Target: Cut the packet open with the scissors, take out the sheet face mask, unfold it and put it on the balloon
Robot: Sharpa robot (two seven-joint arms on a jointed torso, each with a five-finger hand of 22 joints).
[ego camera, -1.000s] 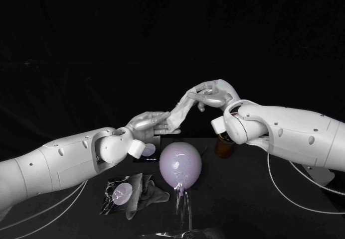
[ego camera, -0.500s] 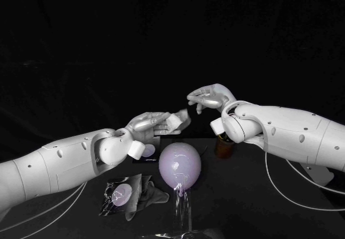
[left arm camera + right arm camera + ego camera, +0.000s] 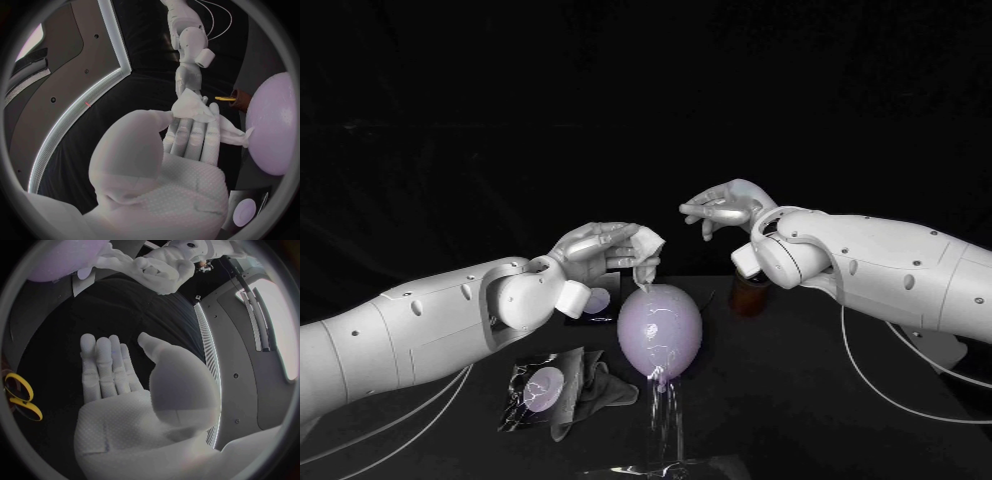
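1. Fingers (image 3: pixel 623 238) of the left hand (image 3: pixel 600 254) are clamped on the white, crumpled sheet face mask (image 3: pixel 648 246), which is bunched at the fingertips.
2. One loose end of the mask hangs from that hand, and its tip touches the top of the pale lilac, egg-shaped balloon (image 3: pixel 661 330) just below.
3. The left wrist view shows the mask (image 3: pixel 190 106) draped over the fingertips, one corner reaching the balloon (image 3: pixel 272 125).
4. The right hand (image 3: pixel 726 208) hovers apart from the mask, its fingers spread and holding nothing.
5. The dark, shiny torn packet (image 3: pixel 548 390) lies on the black tabletop (image 3: pixel 805 410) near the balloon.
6. Yellow-handled scissors (image 3: pixel 19 397) stand in a brown cup (image 3: pixel 751 298).
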